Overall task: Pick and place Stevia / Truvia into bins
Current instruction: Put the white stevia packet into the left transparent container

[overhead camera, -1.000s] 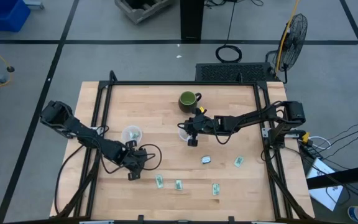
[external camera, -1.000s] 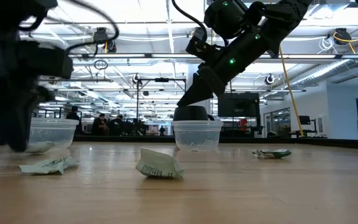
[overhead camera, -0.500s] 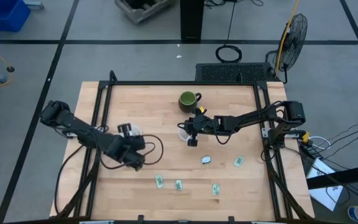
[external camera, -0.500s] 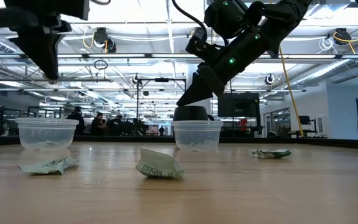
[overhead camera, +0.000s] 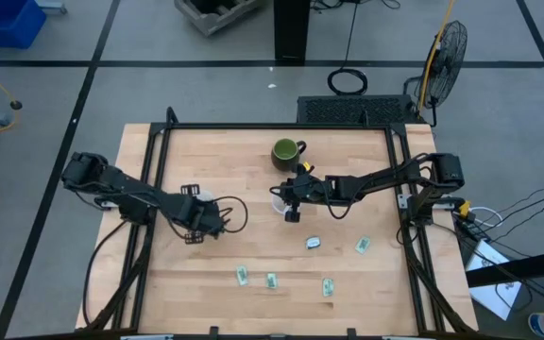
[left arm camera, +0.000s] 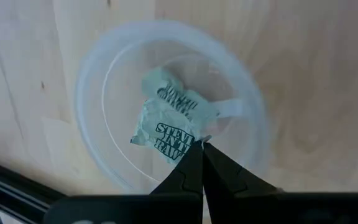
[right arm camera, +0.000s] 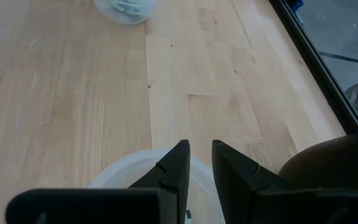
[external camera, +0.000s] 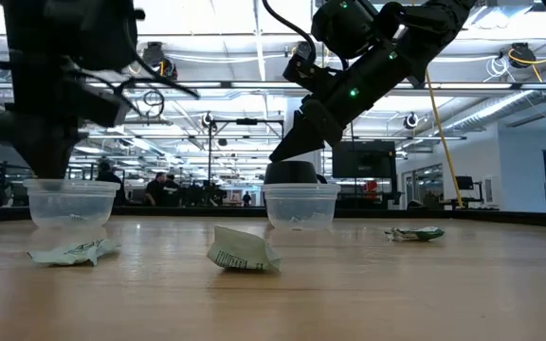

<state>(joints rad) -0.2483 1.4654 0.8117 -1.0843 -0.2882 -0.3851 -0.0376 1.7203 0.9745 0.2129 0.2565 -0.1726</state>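
My left gripper (overhead camera: 197, 217) hangs over the left bin (left arm camera: 92, 81), a clear round cup, shut on the corner of a crumpled green and white Stevia sachet (left arm camera: 166, 127) that hangs inside the cup's rim. In the low view that bin (external camera: 72, 202) stands under the dark left arm. My right gripper (overhead camera: 291, 206) hovers over the second bin (right arm camera: 126, 169), fingers a little apart, nothing visible between them. Several more sachets lie on the wood: (overhead camera: 242, 275), (overhead camera: 272, 280), (overhead camera: 329, 286), (overhead camera: 314, 243), (overhead camera: 363, 246).
A dark green mug (overhead camera: 286, 151) stands just behind the right bin (external camera: 300, 204). A black frame rail (overhead camera: 399, 179) runs along the table's sides. In the low view, people move in the room beyond the table.
The left gripper rose from the table near the front sachets and swung back over the left bin, staying shut. The right arm has not moved.
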